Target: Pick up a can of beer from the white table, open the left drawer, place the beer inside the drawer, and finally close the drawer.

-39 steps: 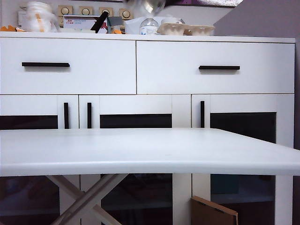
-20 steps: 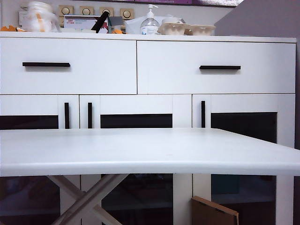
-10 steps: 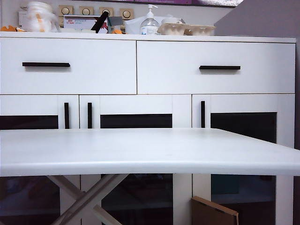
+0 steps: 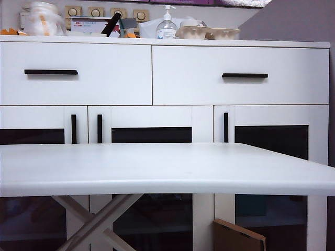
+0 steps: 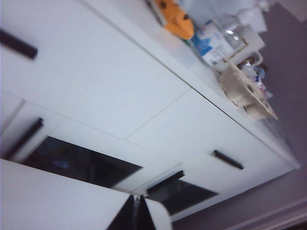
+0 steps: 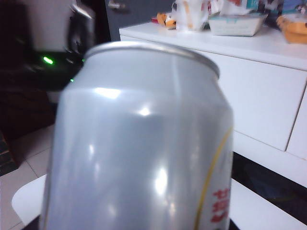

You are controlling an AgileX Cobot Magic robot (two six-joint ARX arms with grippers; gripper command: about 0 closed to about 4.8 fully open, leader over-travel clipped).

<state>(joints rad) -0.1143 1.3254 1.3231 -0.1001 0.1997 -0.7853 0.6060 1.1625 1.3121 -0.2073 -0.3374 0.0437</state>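
The can of beer (image 6: 139,139), silver with red print and a yellow line, fills the right wrist view, upright and above a corner of the white table (image 6: 29,201). My right gripper holds it, and the can hides the fingers. The can and both grippers are outside the exterior view. The white table (image 4: 157,167) spans the foreground there, bare on top. Behind it the left drawer (image 4: 104,78) is closed, its black bar handle (image 4: 51,71) level. My left gripper (image 5: 139,213) is shut and empty over the table's corner (image 5: 48,196), facing the left drawer (image 5: 96,72).
Beside the left drawer sits the wider drawer (image 4: 241,89). Glass-fronted doors with vertical handles (image 4: 99,128) stand below. On the cabinet top are a pump bottle (image 4: 166,26), egg cartons (image 4: 208,32) and other clutter. A cardboard piece (image 4: 238,238) leans on the floor.
A blurred shiny thing at the top of the exterior view two seconds ago has left the frame, uncovering the pump bottle. The drawers and table look the same.
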